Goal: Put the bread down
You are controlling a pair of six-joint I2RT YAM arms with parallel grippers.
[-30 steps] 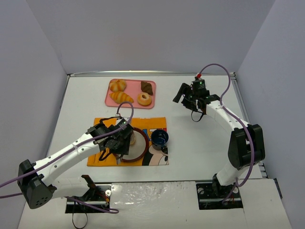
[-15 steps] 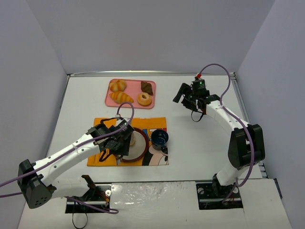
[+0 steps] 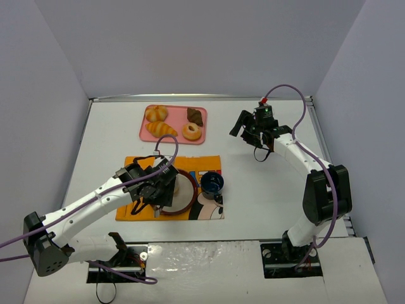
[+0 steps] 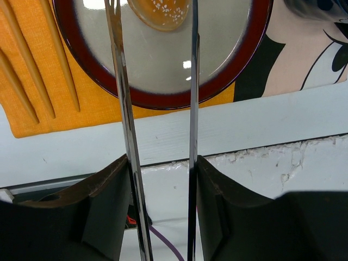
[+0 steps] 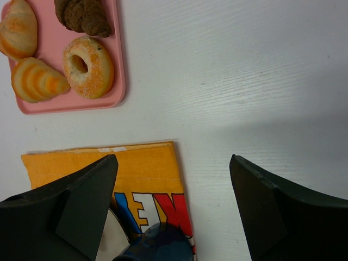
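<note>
The bread (image 4: 160,13), a golden-orange bun speckled white, lies on the dark-red-rimmed plate (image 4: 157,65) at the top edge of the left wrist view. It sits between the tips of metal tongs (image 4: 124,109), whose two arms run out from my left gripper (image 4: 162,163). That gripper is partly open around the tongs and easing wider, its fingers pressing on both arms. From above, the left gripper (image 3: 155,190) hangs over the plate (image 3: 187,197) and hides part of the bread. My right gripper (image 3: 253,130) is open and empty, well away at the back right; in its own view (image 5: 171,163) it sits above the table beside the placemat (image 5: 109,163).
A pink tray (image 3: 177,117) at the back holds a bun (image 3: 156,113), a croissant (image 3: 162,129), a doughnut (image 3: 192,131) and a brown pastry (image 3: 195,116). A blue cup (image 3: 212,183) stands right of the plate on the orange placemat (image 3: 139,163). Chopsticks (image 4: 60,54) lie left of the plate.
The left gripper has eased a little and shifted slightly over the plate. The right arm has not moved.
</note>
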